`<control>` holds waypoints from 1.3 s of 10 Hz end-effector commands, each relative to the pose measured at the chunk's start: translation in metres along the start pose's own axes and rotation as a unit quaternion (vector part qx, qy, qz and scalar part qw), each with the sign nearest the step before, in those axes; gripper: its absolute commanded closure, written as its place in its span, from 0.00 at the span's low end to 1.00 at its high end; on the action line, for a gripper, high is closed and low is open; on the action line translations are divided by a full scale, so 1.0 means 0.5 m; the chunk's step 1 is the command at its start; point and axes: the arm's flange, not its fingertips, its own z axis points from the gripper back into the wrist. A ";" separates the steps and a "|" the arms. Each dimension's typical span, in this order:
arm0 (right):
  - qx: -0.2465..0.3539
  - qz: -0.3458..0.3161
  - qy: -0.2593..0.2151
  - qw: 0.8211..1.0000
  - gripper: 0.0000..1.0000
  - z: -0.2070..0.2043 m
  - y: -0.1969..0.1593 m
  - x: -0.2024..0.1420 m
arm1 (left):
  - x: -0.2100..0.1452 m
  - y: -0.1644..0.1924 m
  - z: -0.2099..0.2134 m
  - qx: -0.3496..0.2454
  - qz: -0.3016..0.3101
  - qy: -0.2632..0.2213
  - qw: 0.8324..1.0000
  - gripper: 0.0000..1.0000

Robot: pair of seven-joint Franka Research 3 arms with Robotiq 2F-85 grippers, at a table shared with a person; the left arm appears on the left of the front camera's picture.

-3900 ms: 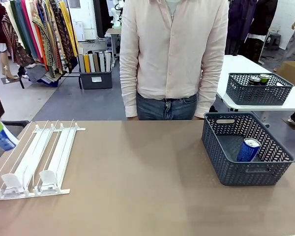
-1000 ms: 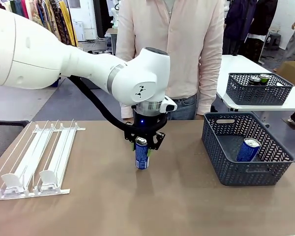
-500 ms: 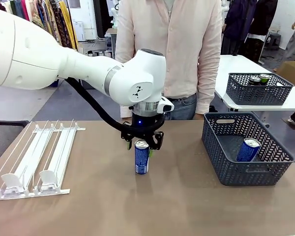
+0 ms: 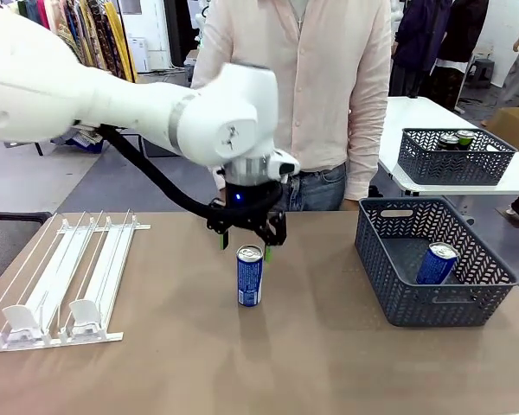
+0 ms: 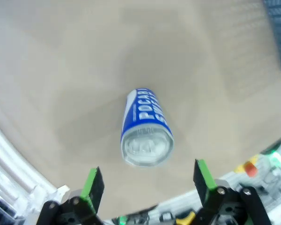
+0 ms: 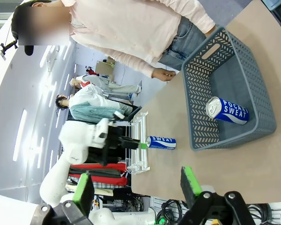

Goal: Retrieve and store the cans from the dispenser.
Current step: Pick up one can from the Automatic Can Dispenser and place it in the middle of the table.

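One blue can [image 4: 249,277] with white lettering and a silver top stands upright on the table between my dispenser [image 4: 65,281] and the basket, apart from both. A second blue can [image 4: 437,263] leans inside that basket. The dispenser, a flat white rack with clear rails and white pusher blocks, lies well left of the standing can.

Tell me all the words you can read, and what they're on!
"POCARI SWEAT": can in the basket.
"SWEAT": can on the table; seen from the left claw's camera it reads "POCARI", the rest cut off.
Cans in the far basket: too small to read.
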 end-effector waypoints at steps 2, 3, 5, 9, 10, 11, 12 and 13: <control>0.016 0.012 -0.007 1.000 0.00 -0.001 0.005 0.007 | -0.147 0.209 0.184 -0.160 0.012 -0.013 0.987 0.00; 0.016 0.012 -0.007 1.000 0.00 -0.001 0.005 0.007 | -0.215 0.312 0.236 -0.239 0.025 -0.018 0.971 0.00; 0.016 0.012 -0.007 1.000 0.00 -0.001 0.005 0.007 | -0.411 0.545 0.311 -0.370 0.240 -0.094 0.893 0.00; 0.016 0.012 -0.007 1.000 0.00 -0.001 0.005 0.007 | -0.809 0.859 0.260 -0.470 0.436 -0.212 0.738 0.00; 0.016 0.012 -0.007 1.000 0.00 -0.001 0.005 0.007 | -0.863 0.893 0.227 -0.494 0.445 -0.214 0.716 0.00; 0.016 0.012 -0.007 1.000 0.00 -0.001 0.005 0.007 | -0.889 0.915 0.190 -0.504 0.459 -0.208 0.701 0.00; 0.016 0.012 -0.007 1.000 0.00 -0.001 0.005 0.007 | -0.897 0.924 0.159 -0.514 0.450 -0.199 0.702 0.00; 0.016 0.012 -0.007 1.000 0.00 -0.001 0.005 0.007 | -0.935 0.922 0.209 -0.481 0.462 -0.194 0.719 0.00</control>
